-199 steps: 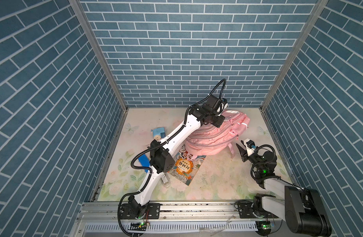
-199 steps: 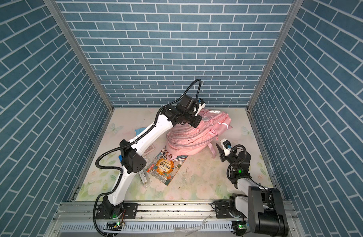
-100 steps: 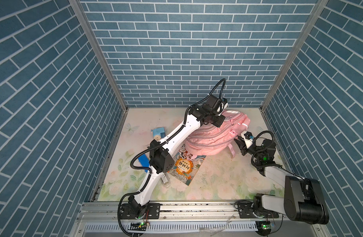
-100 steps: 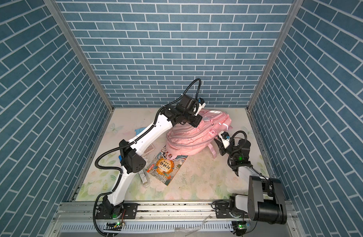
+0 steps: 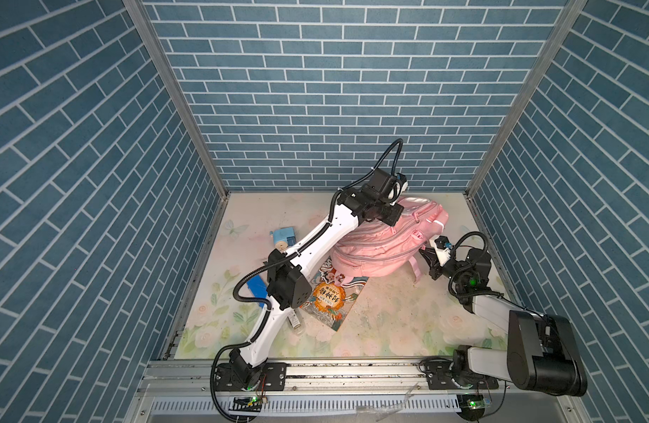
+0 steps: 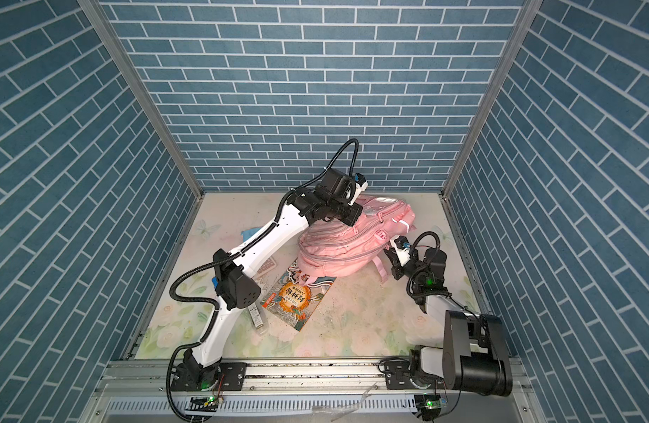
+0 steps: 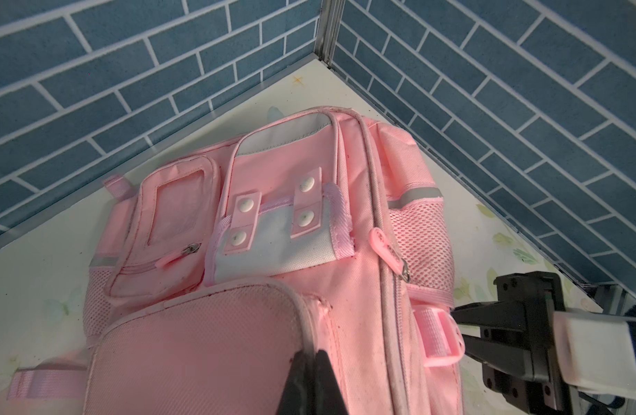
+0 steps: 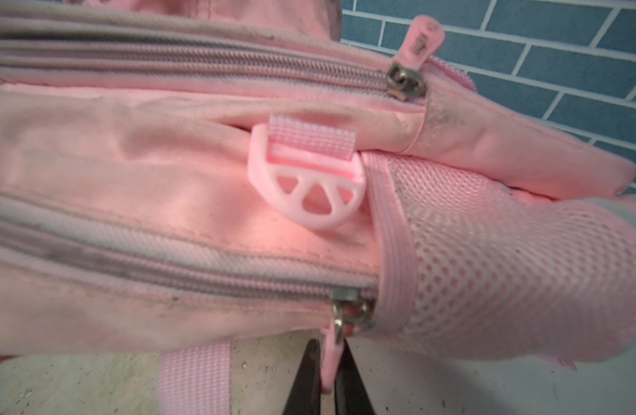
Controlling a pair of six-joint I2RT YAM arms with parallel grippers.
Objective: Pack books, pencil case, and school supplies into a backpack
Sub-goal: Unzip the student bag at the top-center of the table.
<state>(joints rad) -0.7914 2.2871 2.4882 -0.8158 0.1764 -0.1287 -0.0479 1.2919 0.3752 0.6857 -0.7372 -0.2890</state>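
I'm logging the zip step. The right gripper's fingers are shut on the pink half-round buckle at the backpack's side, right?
Not the buckle. The right wrist view shows the right gripper with its fingers shut on the pink zipper pull at the side of the backpack; the buckle sits apart, untouched.

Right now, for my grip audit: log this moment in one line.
left gripper: shut on backpack | right gripper: shut on zipper pull | zipper: closed | teal paperback: on table, unpacked
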